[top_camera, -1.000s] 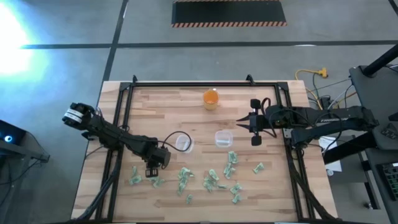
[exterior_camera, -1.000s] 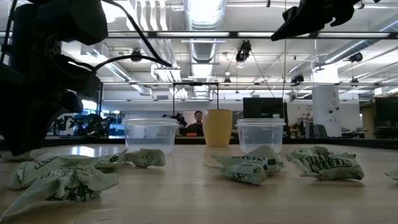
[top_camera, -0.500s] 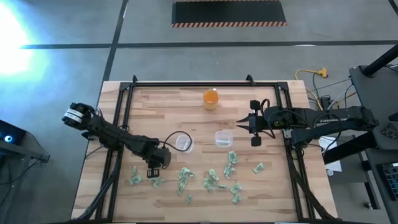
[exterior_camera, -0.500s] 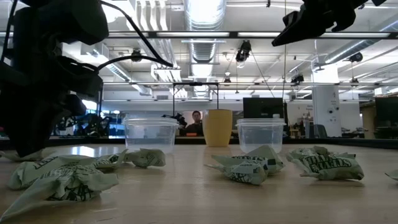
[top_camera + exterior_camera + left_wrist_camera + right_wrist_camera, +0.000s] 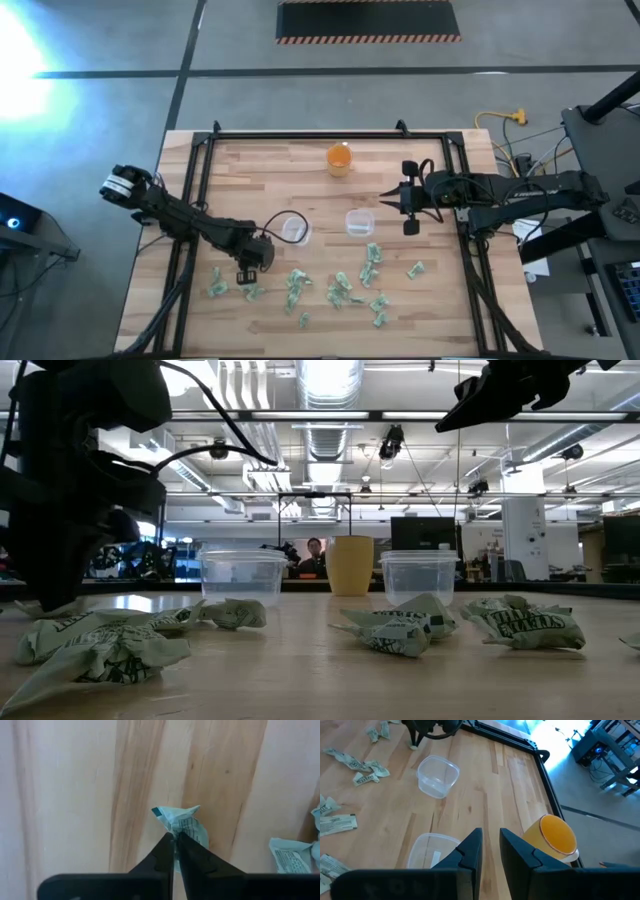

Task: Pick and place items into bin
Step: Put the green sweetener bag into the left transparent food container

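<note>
L gripper [image 5: 243, 277] is seen low at the table's front-left, fingers [image 5: 165, 851] pressed together on the edge of one crumpled pale green item [image 5: 186, 826] lying on the wood. In the low view the L arm is seen as a dark mass at the pic's left.

R gripper [image 5: 408, 212] is held above the table's right side, near the square clear tub [image 5: 359, 222]; fingers [image 5: 470, 851] are set a little apart, nothing between them.

Remaining items [image 5: 345, 288] are scattered along the table's front strip, approx. from left of centre to right. One whitish piece [image 5: 435, 856] is seen inside the square tub. A round clear tub [image 5: 293, 227] stands just beside the L arm. An orange cup [image 5: 339, 158] is placed at the back, centre.
</note>
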You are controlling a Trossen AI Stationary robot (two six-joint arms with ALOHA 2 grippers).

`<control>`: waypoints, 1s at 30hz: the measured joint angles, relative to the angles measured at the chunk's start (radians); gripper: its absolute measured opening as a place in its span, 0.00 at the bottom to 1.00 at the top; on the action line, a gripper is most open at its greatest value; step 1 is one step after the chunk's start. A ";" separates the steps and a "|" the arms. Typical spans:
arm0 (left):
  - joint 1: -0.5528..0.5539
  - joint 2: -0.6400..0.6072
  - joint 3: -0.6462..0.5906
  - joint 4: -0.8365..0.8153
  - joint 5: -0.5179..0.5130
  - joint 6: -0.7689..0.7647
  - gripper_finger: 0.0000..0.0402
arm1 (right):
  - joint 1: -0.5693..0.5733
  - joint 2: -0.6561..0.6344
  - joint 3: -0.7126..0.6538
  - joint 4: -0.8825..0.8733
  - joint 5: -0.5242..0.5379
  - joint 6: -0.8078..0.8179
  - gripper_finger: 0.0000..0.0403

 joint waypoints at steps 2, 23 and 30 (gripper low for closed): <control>0.001 0.000 0.005 -0.002 -0.025 0.001 0.00 | 0.000 0.000 0.000 0.000 0.000 -0.001 0.14; 0.011 -0.245 0.079 0.138 -0.355 0.219 0.00 | 0.000 0.000 -0.009 0.020 0.001 -0.006 0.14; 0.071 -0.151 0.078 0.353 -0.370 0.391 0.00 | 0.000 0.000 -0.012 0.022 0.001 0.006 0.14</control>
